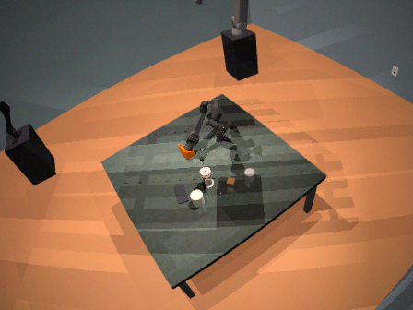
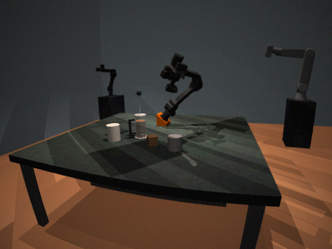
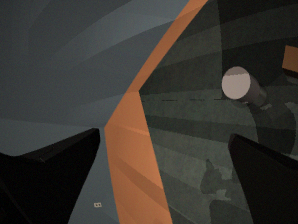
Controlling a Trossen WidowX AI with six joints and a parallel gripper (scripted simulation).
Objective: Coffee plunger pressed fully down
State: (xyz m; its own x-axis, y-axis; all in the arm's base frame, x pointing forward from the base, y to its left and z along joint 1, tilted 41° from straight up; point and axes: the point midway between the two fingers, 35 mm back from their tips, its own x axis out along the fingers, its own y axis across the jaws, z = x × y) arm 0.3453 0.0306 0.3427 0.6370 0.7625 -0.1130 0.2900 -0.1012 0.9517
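Tool (image 2: 171, 79) raised high, jaws spread wide, nothing held. Coffee press (image 2: 140, 127) upright on worktop (image 2: 222, 163), between white cup (image 2: 113, 132) and brown block (image 2: 152, 140); plunger knob (image 2: 138, 93) up on its rod, not yet pressed. Best approach: centre over knob, descend straight along rod, no sideways push. No readable writing or brand, though views probably too coarse.

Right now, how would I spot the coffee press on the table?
Find the orange arm base on the dark table. Just left, among the cups, stands the coffee press. Only it is see-through, with a thin rod and black knob sticking up.
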